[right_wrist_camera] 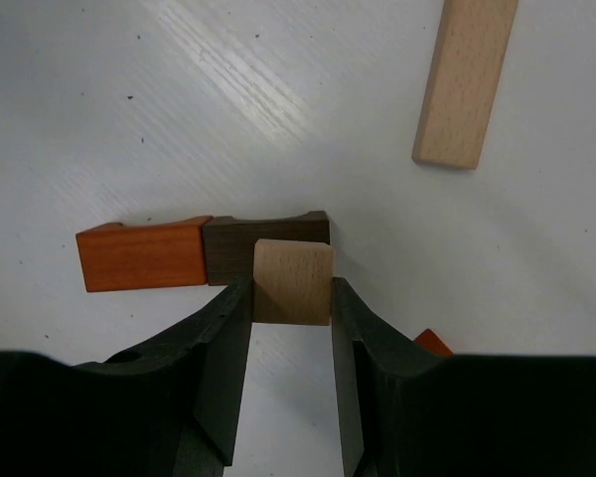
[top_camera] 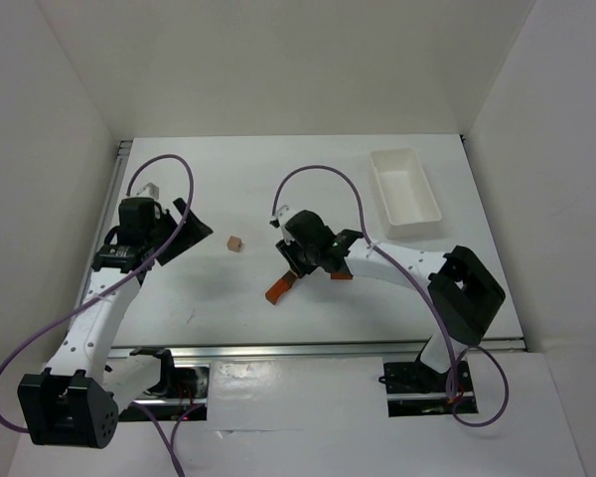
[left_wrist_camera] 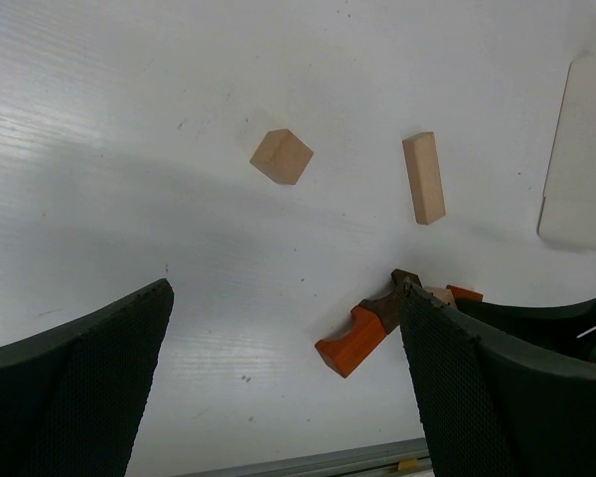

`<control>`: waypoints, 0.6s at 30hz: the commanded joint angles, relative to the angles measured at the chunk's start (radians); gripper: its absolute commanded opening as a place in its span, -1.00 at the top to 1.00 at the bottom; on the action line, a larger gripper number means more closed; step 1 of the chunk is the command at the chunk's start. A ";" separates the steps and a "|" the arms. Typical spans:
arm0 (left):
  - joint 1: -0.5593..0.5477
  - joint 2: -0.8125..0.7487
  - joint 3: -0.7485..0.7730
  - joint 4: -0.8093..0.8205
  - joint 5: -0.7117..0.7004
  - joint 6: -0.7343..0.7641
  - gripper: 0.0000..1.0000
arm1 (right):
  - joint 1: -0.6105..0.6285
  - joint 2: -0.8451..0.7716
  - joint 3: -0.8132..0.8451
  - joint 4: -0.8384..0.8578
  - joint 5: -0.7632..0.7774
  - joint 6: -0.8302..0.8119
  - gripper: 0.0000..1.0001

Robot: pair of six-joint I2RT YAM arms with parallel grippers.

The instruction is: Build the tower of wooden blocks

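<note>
My right gripper (right_wrist_camera: 290, 298) is shut on a pale tan cube (right_wrist_camera: 292, 281), one finger on each side. The cube hangs against a dark brown arched block (right_wrist_camera: 228, 248), which lies end to end with an orange-red block (right_wrist_camera: 142, 255) on the table. A pale long bar (right_wrist_camera: 467, 79) lies apart beyond them, and an orange-red corner (right_wrist_camera: 432, 343) peeks from behind the right finger. From above, the right gripper (top_camera: 298, 260) is at table centre, over the dark brown block's end. Another pale cube (top_camera: 235, 243) sits alone near my left gripper (top_camera: 184, 234). The left gripper (left_wrist_camera: 286, 298) is open and holds nothing.
A white rectangular tray (top_camera: 405, 189) stands at the back right of the table. A metal rail (top_camera: 318, 348) runs along the near edge. White walls close in the left, right and far sides.
</note>
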 commanded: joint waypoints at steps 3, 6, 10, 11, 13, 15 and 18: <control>-0.025 -0.001 -0.003 0.030 0.001 0.004 -0.98 | 0.015 -0.113 -0.046 0.026 -0.015 0.044 0.87; -0.035 0.009 -0.003 0.021 -0.011 0.004 -0.98 | 0.036 -0.113 -0.074 0.059 -0.001 0.035 0.87; -0.044 0.019 -0.003 0.021 -0.011 0.004 -0.98 | 0.045 -0.104 -0.074 0.080 -0.001 0.026 0.87; -0.044 0.019 -0.003 0.021 -0.011 0.004 -0.98 | 0.045 -0.104 -0.074 0.104 -0.001 0.026 0.87; -0.044 0.028 -0.003 0.021 -0.011 0.004 -0.98 | 0.045 -0.093 -0.074 0.115 -0.019 0.013 0.87; -0.053 0.028 -0.003 0.021 -0.011 0.013 -0.98 | 0.045 -0.084 -0.074 0.127 -0.019 0.004 0.87; -0.053 0.028 -0.003 0.021 -0.020 0.013 -0.98 | 0.045 -0.084 -0.074 0.145 -0.019 0.004 0.87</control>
